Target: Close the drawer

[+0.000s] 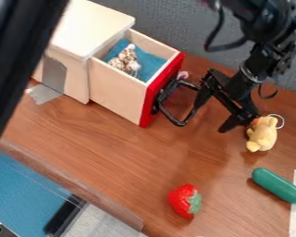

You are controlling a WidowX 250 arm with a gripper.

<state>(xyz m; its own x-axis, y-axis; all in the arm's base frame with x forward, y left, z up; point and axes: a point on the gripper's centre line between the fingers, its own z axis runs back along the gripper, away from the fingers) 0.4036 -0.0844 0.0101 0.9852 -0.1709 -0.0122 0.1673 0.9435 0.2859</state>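
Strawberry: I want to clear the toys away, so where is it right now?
In the camera view, the strawberry is near the bottom, just right of centre, on the table, left of the green toy.

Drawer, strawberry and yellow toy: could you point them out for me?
Drawer point(149, 101): camera view, on its red front.
Strawberry point(181, 198): camera view, on its red part.
Yellow toy point(262, 136): camera view, on its body.

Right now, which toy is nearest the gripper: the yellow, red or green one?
The yellow toy animal, close beside the gripper; the red toy strawberry and the green rounded toy lie farther away.
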